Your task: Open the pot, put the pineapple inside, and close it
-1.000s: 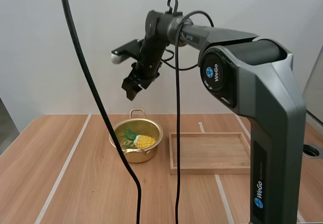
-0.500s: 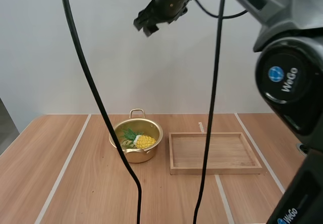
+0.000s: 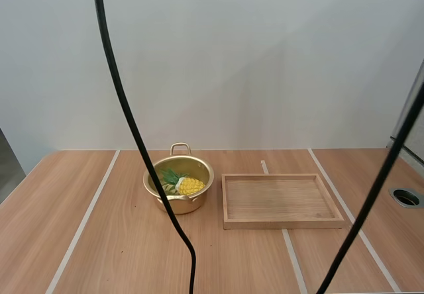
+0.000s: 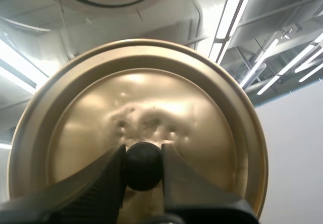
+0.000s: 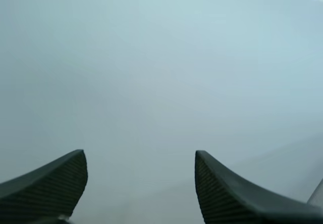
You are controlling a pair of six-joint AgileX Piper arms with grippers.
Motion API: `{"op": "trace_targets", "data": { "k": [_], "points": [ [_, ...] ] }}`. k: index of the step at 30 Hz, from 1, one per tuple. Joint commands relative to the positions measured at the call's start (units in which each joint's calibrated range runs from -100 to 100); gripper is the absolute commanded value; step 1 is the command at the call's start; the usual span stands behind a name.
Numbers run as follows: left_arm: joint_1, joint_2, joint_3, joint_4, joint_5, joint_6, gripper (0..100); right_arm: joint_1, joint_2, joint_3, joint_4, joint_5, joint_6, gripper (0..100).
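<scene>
Table (image 3: 40, 201): 1 pot (image 3: 182, 205), seemingly 1 pineapple (image 3: 189, 186), 1 tray (image 3: 278, 224) | left end effector (image 4: 144, 156) pinches 1 lid (image 4: 146, 93) | right (image 5: 139, 157) spread

Pineapple (image 3: 188, 186) seemingly half-hidden behind pot (image 3: 192, 206) wall.

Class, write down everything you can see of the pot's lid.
The lid is a round disc of gold-coloured metal with a broad rim and small dents near its middle. Its black ball knob is pinched between the jaws of the left gripper, which alone touches it. It is off the pot.
</scene>
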Motion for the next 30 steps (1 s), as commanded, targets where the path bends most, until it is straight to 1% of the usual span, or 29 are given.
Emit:
{"op": "trace_targets", "data": {
  "k": [1, 5, 10, 16, 23, 28, 30],
  "points": [
    [0.03, -0.26, 2.09, 3.74, 4.4, -3.21, 0, -0.22, -4.49, -0.36, -1.56, -3.44, 0.18, 100],
    [0.12, -0.38, 4.66, 8.42, 11.01, -7.35, 0, -0.22, -7.25, -0.36, -3.3, -3.44, 0.18, 100],
    [1.47, -0.38, 9.12, 8.68, 21.04, -8.91, 0, -0.22, -9.12, -0.36, -4.79, -2.64, 0.18, 100],
    [1.47, -0.38, 17.06, 8.57, 29.27, -9.43, 0, -0.22, -10.4, -0.36, -5.95, -2.04, 2.11, 100],
    [1.47, -0.38, 28.52, 8.57, 29.02, -9.43, 0, -0.22, -10.4, -0.36, -7.85, -1.5, 2.11, 100],
    [1.47, -0.38, 36.85, 7.61, 23.78, -9.43, 0, -0.22, -10.49, -0.36, -8.49, -0.56, 2.11, 100],
    [1.47, -0.38, 39.72, 6.79, 23.61, -9.43, 0, -0.22, -10.49, -0.36, -9.09, 0.18, 2.11, 100]
  ]
}}
